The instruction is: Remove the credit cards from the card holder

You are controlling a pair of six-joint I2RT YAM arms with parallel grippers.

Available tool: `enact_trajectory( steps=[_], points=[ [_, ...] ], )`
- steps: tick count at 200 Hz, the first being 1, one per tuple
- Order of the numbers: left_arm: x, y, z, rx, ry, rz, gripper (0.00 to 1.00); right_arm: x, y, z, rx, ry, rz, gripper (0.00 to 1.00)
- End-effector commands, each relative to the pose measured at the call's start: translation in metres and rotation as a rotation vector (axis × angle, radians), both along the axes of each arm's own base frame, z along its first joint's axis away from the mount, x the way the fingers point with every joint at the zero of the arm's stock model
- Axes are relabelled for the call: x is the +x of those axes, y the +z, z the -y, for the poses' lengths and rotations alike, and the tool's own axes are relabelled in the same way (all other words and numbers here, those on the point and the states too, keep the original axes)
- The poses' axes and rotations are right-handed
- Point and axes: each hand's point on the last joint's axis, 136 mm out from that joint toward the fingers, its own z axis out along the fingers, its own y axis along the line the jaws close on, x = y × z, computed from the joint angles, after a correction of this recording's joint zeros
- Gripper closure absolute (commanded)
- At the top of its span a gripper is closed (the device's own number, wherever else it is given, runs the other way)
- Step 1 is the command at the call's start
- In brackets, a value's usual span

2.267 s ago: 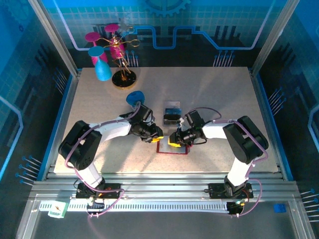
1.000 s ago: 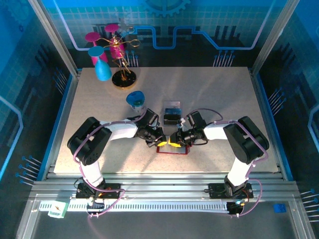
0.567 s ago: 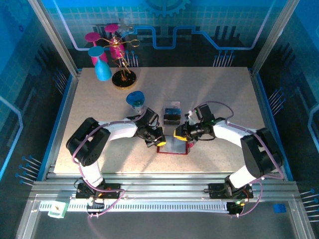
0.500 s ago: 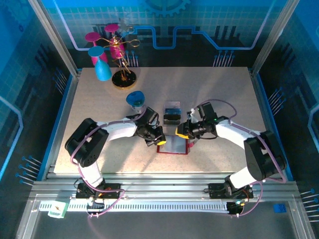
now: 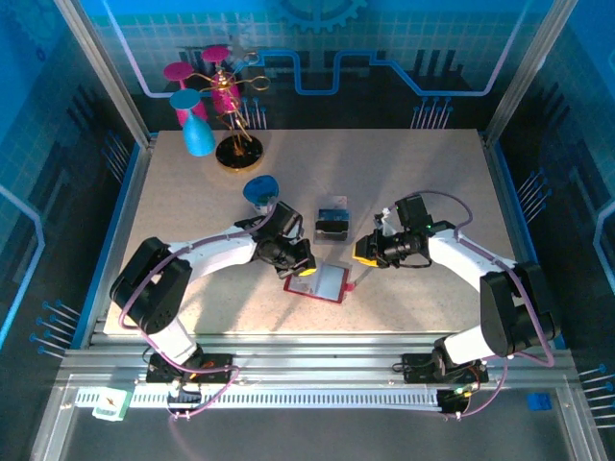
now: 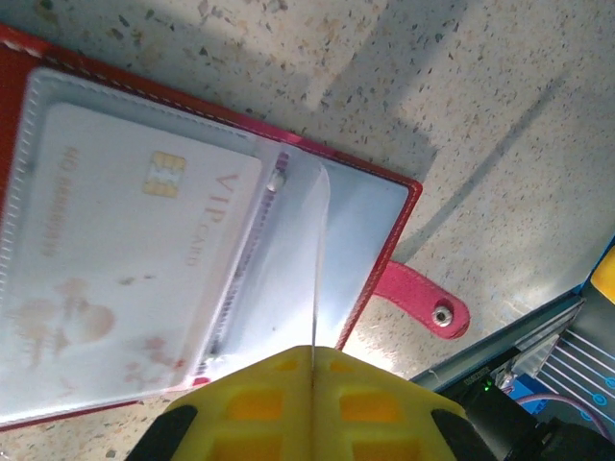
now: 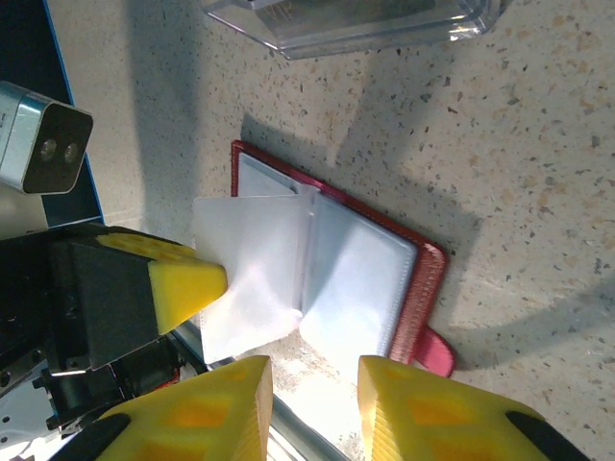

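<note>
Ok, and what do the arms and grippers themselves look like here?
The left arm and right arm have white link shells with black joint housings, and a thin purple cable loops along each. The left gripper and right gripper carry blocky yellow fingertips on black bodies.

the red folding card holder has clear, bluish-white sleeves; its pale plastic card bears a gold chip and faint pink blotches; the bench is speckled beige.

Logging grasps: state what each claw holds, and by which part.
Left claw pinches a clear sleeve page of the card holder by its free edge; right claw is open, empty.
</note>
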Motion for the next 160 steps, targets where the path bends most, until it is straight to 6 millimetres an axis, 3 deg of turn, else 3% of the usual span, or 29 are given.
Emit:
enact_trajectory(
  steps=[1, 86, 107, 160],
  points=[
    [-0.004, 0.010, 0.010, -0.017, -0.048, 0.011, 0.95, 0.002, 0.007, 0.005, -0.002, -0.002, 0.011, 0.70],
    [0.007, 0.004, 0.056, -0.069, -0.097, -0.020, 0.92, 0.002, 0.012, 0.007, -0.005, -0.016, 0.030, 0.70],
    [0.012, 0.002, 0.065, -0.080, -0.112, -0.027, 0.90, -0.002, 0.008, 0.017, -0.060, -0.029, 0.023, 0.70],
    [0.011, 0.003, 0.102, -0.155, -0.216, -0.031, 0.58, -0.012, 0.001, 0.046, -0.163, -0.088, -0.003, 0.70]
  ],
)
